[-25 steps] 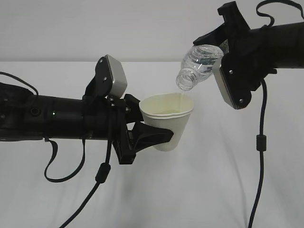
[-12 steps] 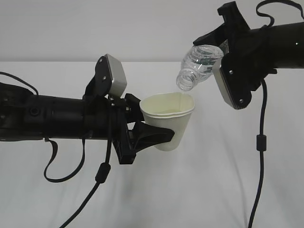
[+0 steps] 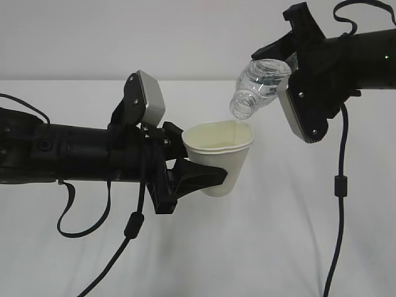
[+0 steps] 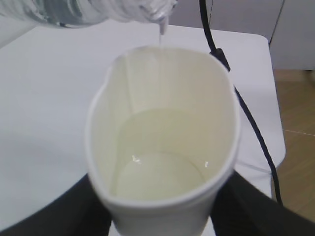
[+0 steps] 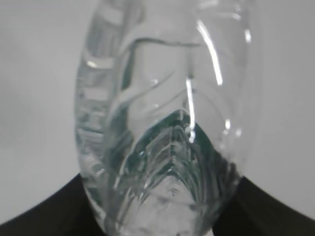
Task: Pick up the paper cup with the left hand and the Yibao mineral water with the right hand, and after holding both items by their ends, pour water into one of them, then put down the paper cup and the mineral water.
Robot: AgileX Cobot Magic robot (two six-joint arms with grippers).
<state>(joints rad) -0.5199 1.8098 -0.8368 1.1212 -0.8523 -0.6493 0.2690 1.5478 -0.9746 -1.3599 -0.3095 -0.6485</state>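
Note:
My left gripper point(image 3: 199, 176) is shut on the white paper cup point(image 3: 219, 158) and holds it upright above the table, its rim squeezed oval. The left wrist view shows the cup point(image 4: 162, 147) from above with water in its bottom. My right gripper point(image 3: 286, 59) is shut on the clear Yibao mineral water bottle point(image 3: 257, 83), tilted mouth-down just over the cup's far rim. A thin stream of water point(image 4: 161, 34) falls from the bottle's mouth point(image 4: 157, 7) into the cup. The right wrist view is filled by the bottle point(image 5: 165, 123); its green label is hidden.
The white table point(image 3: 278, 247) lies under both arms. Black cables point(image 3: 133, 226) point(image 3: 339, 185) hang from the left arm and the right arm. In the left wrist view the table's far edge point(image 4: 275, 98) and a brown floor show on the right.
Both arms hold still. The bottle is tilted as before and water keeps running into the cup.

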